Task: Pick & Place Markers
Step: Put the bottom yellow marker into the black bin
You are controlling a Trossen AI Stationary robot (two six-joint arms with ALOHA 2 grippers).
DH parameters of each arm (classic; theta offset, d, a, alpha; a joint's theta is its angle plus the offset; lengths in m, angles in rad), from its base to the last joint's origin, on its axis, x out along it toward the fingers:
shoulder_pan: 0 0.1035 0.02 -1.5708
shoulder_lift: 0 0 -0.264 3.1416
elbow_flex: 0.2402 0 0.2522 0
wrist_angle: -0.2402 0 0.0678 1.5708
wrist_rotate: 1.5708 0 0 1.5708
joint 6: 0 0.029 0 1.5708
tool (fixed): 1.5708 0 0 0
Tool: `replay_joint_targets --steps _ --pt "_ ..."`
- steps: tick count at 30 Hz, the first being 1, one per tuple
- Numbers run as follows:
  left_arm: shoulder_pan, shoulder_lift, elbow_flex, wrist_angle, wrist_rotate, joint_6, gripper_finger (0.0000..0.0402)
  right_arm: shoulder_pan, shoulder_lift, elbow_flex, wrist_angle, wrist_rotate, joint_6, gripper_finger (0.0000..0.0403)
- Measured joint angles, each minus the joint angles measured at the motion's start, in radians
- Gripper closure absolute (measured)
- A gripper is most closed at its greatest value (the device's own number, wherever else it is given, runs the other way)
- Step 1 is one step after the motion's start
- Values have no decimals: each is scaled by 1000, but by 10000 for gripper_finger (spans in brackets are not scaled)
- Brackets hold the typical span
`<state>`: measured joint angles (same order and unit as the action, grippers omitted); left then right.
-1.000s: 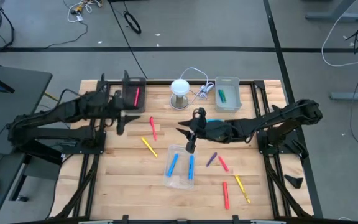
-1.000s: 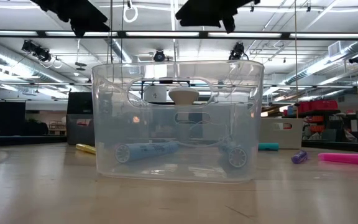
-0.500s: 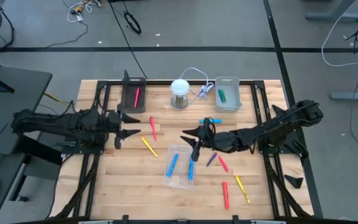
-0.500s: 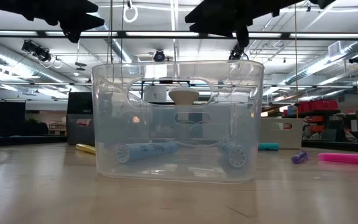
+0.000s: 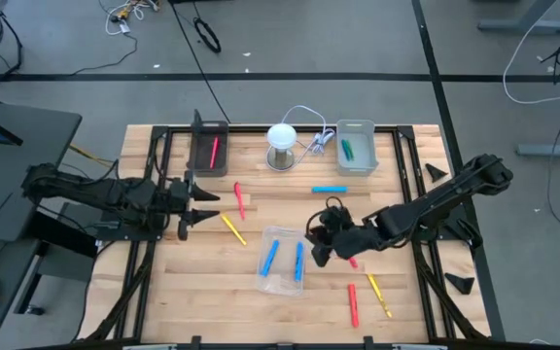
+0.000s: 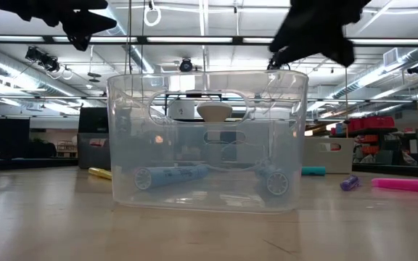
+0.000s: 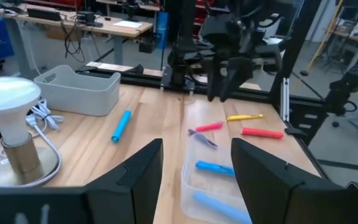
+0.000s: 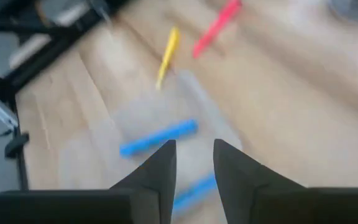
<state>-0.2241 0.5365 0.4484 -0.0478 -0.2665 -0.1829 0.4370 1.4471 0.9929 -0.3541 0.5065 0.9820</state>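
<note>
**Hovering beside the clear tray, both grippers empty**

Hanging just right of the clear tray (image 5: 282,261), the right gripper (image 5: 321,248) points down with its fingers (image 8: 157,171) parted narrowly around nothing; two blue markers (image 5: 269,256) lie inside the tray; a purple marker (image 7: 202,139) and a red one (image 5: 352,304) lie on the wooden table (image 5: 192,282) close by; the left gripper (image 5: 200,206) waits at the table's left side, fingers spread and empty, near a yellow marker (image 5: 233,228); another blue marker (image 5: 330,189) lies towards the grey bin (image 5: 356,146).
</note>
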Motion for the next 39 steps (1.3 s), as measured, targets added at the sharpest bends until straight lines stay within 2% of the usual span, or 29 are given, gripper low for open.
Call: replay_joint_targets --steps 6,14,31,39 --pt "0 0 0 0 0 -16 204 49 2 98 -271 -133 263 295" --pt "0 0 0 0 0 -43 204 135 2 158 -502 -312 542 295" --pt "0 0 0 0 9 -64 204 456 2 220 -724 -419 1034 295" --pt "0 0 0 -1 9 -68 204 535 2 225 -782 -504 1183 295"
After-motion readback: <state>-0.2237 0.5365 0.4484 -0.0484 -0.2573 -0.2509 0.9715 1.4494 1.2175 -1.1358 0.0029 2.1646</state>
